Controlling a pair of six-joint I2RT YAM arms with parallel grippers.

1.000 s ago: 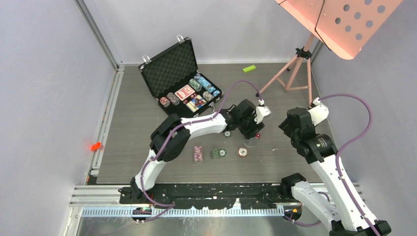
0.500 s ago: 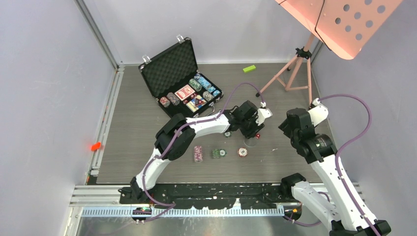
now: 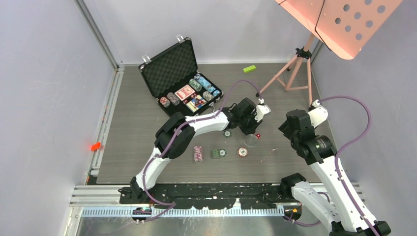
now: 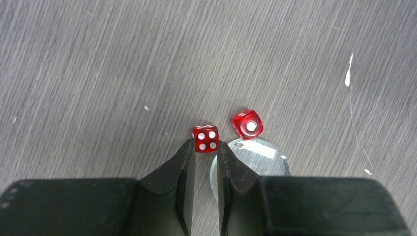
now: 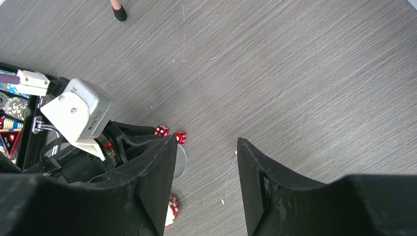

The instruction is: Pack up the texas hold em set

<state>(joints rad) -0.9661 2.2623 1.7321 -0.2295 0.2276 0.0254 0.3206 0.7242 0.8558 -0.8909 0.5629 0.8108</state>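
The black briefcase (image 3: 173,69) lies open at the far left with chips and a red-backed deck (image 3: 185,92) in its foam. Two red dice lie on the table by a clear round disc (image 4: 253,160). My left gripper (image 4: 205,144) is closed to a narrow gap, with the four-pip die (image 4: 205,138) pinched at its very fingertips. The one-pip die (image 4: 247,123) lies free just to the right. My right gripper (image 5: 206,142) is half open and empty above the table, to the right of the dice (image 5: 180,137). Three chip stacks (image 3: 219,153) lie nearer the bases.
A loose chip (image 3: 227,133) lies under the left forearm. A small green block (image 3: 249,69) lies at the far edge. The pink tripod (image 3: 295,69) stands at the far right. A red-white chip (image 5: 172,209) shows beside my right gripper's left finger.
The left gripper has shifted slightly toward the far left over the dice. The right arm has barely moved.
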